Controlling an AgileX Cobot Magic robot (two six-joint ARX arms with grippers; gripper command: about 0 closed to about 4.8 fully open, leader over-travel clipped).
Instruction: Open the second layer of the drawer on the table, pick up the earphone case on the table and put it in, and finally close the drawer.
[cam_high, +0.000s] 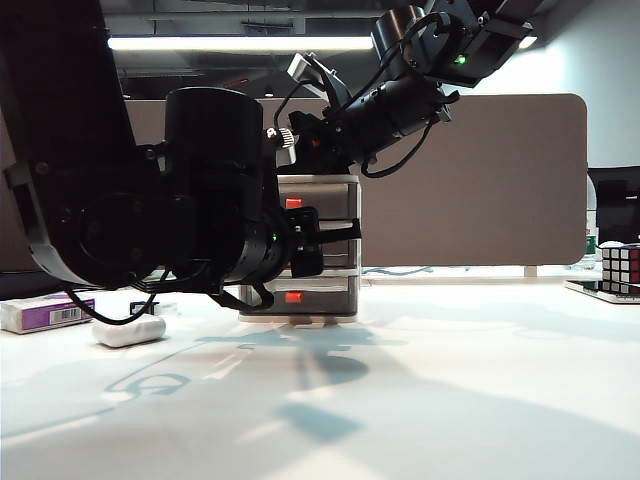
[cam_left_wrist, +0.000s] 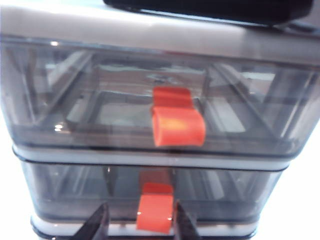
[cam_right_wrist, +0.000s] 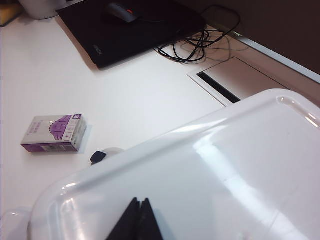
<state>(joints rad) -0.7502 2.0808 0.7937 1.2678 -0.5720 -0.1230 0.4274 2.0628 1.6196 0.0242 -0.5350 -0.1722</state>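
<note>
In the exterior view the dark left arm (cam_high: 190, 215) covers most of the drawer (cam_high: 335, 190), hiding the second layer's red tab and the left gripper's tips; the earphone case (cam_high: 129, 331) shows only partly beneath a cable; the white-and-purple box (cam_high: 45, 314) is cut by the frame edge; in the left wrist view the left gripper (cam_left_wrist: 140, 225) is cropped — only two dark fingertips show, soft and blurred; the right gripper (cam_right_wrist: 136, 222) is also cropped, its tips pressed together.
</note>
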